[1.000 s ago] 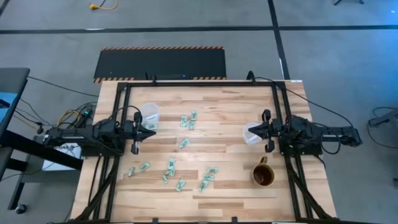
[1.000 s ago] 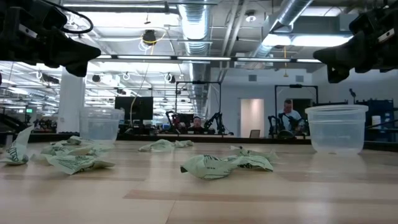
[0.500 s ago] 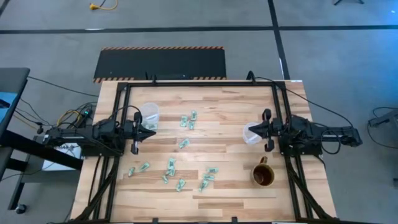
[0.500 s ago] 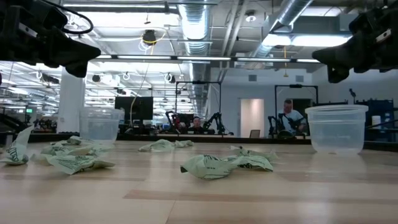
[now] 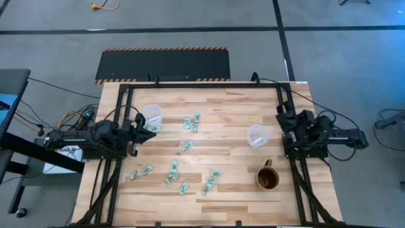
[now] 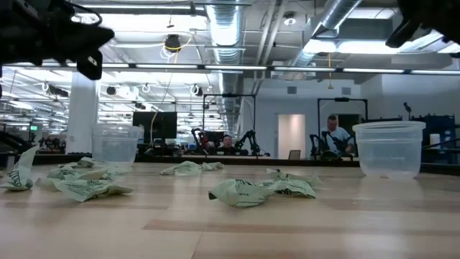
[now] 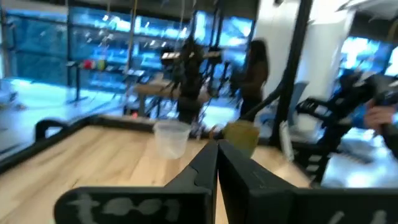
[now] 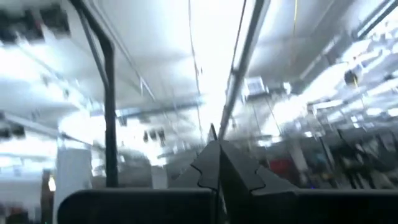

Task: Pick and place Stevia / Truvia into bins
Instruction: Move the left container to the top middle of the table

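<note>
Several green-and-white Stevia sachets [image 5: 174, 170] lie flat and scattered over the middle and near part of the wooden table; they look crumpled in the low view [image 6: 260, 191]. One clear cup [image 5: 152, 116] stands far left and another [image 5: 257, 135] stands right of centre. My left gripper [image 5: 154, 128] hovers shut just near-side of the left cup, above the table, its fingers meeting in the left wrist view [image 7: 216, 149]. My right gripper [image 5: 281, 117] is shut, drawn back by the right rail and tipped up, and its wrist view [image 8: 214, 146] shows only the ceiling.
A brown mug [image 5: 267, 178] with a handle stands near right, close to the right arm. A black frame rail [image 5: 202, 83] runs along the table's far edge and down both sides. People show in the room beyond [image 6: 335, 133]. Several sachets lie between the two cups.
My right gripper has drawn back from the right cup toward the table's right edge, risen and tipped upward, leaving the cup uncovered. My left gripper has risen slightly and turned a little beside the left cup. The sachets and cups have stayed where they were.
</note>
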You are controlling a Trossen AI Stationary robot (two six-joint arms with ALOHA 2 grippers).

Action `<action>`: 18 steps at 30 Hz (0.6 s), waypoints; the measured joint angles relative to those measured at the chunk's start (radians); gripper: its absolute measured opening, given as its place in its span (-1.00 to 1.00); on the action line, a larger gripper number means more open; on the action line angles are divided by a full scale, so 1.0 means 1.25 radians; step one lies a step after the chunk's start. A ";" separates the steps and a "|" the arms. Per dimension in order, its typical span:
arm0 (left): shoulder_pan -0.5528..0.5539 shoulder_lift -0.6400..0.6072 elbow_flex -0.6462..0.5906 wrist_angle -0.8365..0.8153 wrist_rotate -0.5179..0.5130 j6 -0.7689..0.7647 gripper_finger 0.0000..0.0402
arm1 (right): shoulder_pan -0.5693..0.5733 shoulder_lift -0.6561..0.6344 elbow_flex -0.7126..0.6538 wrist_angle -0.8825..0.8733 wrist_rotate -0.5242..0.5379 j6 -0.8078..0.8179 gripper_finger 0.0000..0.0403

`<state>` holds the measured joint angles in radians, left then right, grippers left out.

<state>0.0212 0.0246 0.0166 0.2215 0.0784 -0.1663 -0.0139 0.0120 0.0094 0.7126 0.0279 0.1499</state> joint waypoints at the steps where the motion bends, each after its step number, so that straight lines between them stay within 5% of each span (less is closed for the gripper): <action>1: 0.000 0.000 0.000 0.027 0.019 -0.003 -1.00 | 0.000 0.000 0.006 0.006 0.000 0.000 -1.00; 6: 0.000 0.000 0.000 0.172 0.145 -0.002 -1.00 | 0.000 0.013 0.064 -0.044 -0.043 0.000 -1.00; 10: 0.000 0.000 0.019 0.151 0.159 -0.015 -1.00 | 0.000 0.030 0.099 -0.115 -0.065 0.000 -1.00; 13: 0.000 0.003 0.073 -0.026 0.083 0.007 -1.00 | -0.002 0.032 0.106 -0.172 -0.065 0.000 -1.00; 18: 0.000 0.056 0.205 -0.355 -0.158 0.015 -1.00 | -0.001 0.032 0.107 -0.237 -0.065 -0.001 -1.00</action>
<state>0.0212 0.0948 0.2735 -0.2217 -0.1185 -0.1470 -0.0154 0.0521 0.1432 0.4165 -0.0532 0.1490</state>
